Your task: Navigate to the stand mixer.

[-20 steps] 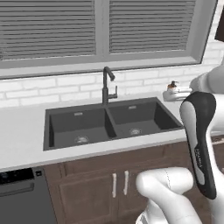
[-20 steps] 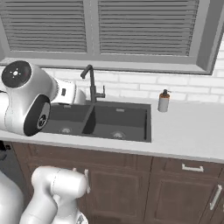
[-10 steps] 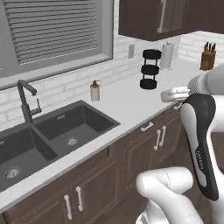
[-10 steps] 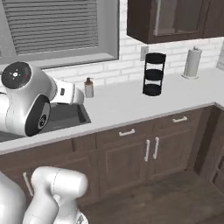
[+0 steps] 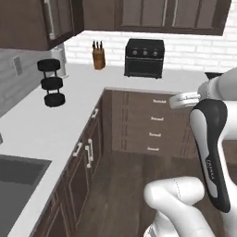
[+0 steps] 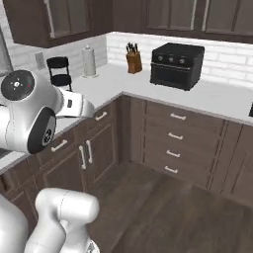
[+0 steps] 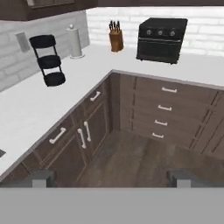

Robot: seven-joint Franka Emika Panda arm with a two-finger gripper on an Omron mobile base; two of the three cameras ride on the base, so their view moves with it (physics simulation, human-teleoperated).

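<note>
1. You are facing the inside corner of an L-shaped white counter (image 7: 26, 109), with dark wood cabinets (image 7: 87, 135) and a stack of 4 drawers (image 7: 164, 113) below it
2. On the far run of the counter, a black toaster oven (image 5: 144, 57) stands against the white brick wall, and a wooden knife block (image 5: 97, 55) stands to its left, apart from it
3. On the left run you can see a black 3-tier rack (image 5: 52, 83) and, just behind it near the wall, a white paper towel roll (image 5: 59, 60)
4. The near corner of a dark sink (image 5: 18, 180) shows at the lower left of the left base view
5. Dark upper cabinets (image 6: 59, 20) hang above both runs, and the floor (image 6: 173, 212) is dark wood planks
6. The gripper (image 7: 109, 178) shows as 2 dark finger tips at the bottom of the hand view, set wide apart with nothing between them; it looks out over the cabinets and floor
7. The white arm (image 6: 29, 118) is folded close over the base, in front of the left-hand cabinets in the right base view
8. You cannot pick out the stand mixer in these views; a small dark shape (image 5: 214, 74) at the right end of the far counter is too cut off by the arm to identify
</note>
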